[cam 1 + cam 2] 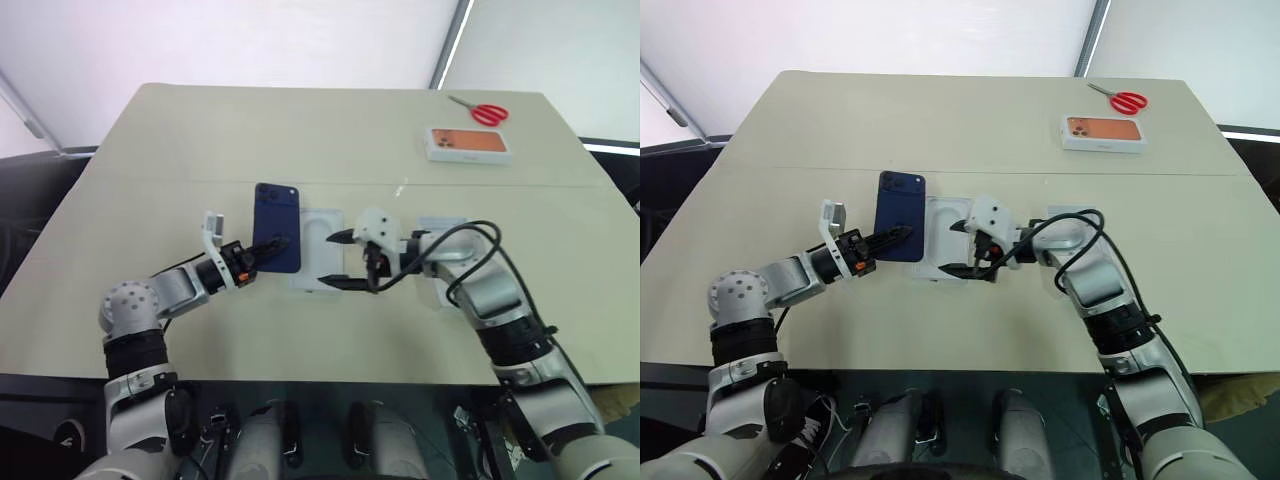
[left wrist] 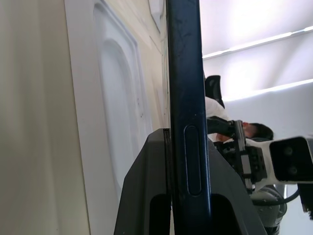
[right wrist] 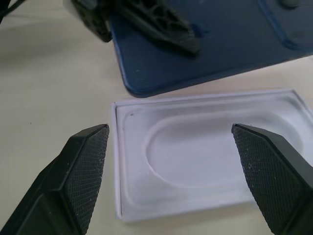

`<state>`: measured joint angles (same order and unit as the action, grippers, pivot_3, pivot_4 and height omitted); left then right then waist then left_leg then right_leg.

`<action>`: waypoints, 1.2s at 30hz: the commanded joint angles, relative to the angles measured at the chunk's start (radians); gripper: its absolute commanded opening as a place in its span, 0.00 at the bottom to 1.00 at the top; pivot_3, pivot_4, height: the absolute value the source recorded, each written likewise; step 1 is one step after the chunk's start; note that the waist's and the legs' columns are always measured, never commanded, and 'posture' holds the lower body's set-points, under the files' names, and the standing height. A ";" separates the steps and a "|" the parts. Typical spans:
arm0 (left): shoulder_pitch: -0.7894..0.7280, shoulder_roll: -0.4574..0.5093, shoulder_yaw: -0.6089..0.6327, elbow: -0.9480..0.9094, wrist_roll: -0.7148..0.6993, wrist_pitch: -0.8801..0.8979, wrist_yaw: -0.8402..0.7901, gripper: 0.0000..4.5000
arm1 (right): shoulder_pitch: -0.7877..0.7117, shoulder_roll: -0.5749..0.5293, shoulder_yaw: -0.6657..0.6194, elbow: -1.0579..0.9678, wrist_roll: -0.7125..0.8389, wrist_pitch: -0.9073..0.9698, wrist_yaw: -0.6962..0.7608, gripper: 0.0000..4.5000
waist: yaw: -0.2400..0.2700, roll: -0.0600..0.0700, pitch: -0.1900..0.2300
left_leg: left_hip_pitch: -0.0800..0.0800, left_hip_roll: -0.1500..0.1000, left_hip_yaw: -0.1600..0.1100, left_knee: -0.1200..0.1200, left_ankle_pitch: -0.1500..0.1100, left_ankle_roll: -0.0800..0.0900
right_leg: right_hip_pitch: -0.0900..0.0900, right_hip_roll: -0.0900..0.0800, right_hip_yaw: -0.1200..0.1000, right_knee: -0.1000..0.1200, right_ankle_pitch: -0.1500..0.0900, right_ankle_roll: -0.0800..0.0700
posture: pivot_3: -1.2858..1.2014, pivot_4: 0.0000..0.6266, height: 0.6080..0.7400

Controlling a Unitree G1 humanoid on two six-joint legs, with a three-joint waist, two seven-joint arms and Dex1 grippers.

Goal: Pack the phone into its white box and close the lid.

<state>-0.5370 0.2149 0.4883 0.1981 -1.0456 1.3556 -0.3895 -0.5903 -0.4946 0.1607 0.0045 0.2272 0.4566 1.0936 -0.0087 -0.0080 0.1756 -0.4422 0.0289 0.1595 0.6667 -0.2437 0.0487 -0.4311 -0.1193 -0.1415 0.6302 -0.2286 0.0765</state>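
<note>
Left claw [image 1: 262,249] pinches the phone [image 1: 277,225] at its left edge, mid-frame, held off the counter [image 1: 200,130]. Right claw [image 1: 345,260] spread wide, just right of phone, over the flat white insert [image 3: 195,156].

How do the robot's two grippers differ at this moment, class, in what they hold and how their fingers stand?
The left gripper is shut on the phone, pinching its edge; the right gripper holds nothing. The left gripper's fingers are pressed together on the phone, while the right gripper's fingers stand wide apart over the flat white insert. Both have black fingers and work above the same table, facing each other.
</note>
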 commanded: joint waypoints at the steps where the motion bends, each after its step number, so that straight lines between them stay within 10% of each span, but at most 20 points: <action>1: -0.009 -0.017 -0.026 -0.009 -0.002 -0.020 0.002 0.01 | 0.001 -0.072 -0.148 0.028 0.083 -0.007 0.014 0.93 | 0.000 0.000 0.000 | 0.000 0.000 0.000 0.000 0.000 0.000 | 0.000 0.000 0.000 0.000 0.000 0.000 | 0.52 0.24 0.98; 26: -0.068 -0.058 -0.140 0.087 0.058 -0.033 -0.002 0.01 | 0.132 -0.155 -0.162 0.042 0.066 -0.237 0.021 0.93 | 0.000 0.000 0.000 | 0.001 0.001 0.000 0.001 0.000 0.001 | 0.001 0.000 0.000 0.000 0.000 0.000 | 0.52 0.24 0.98; 36: -0.079 -0.052 -0.155 0.079 0.075 -0.026 0.001 0.99 | 0.101 -0.127 -0.134 0.042 0.073 -0.218 0.003 0.94 | -0.001 0.000 0.000 | 0.003 0.001 -0.001 0.001 0.000 0.001 | 0.004 0.000 -0.001 0.000 0.000 0.000 | 0.52 0.24 0.98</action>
<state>-0.6331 0.1501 0.3462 0.2744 -0.9985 1.3301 -0.3992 -0.4701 -0.6253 0.0335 0.0621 0.2889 0.2448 1.1031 -0.0094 -0.0076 0.1752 -0.4381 0.0295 0.1589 0.6677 -0.2436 0.0496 -0.4264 -0.1191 -0.1421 0.6302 -0.2285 0.0764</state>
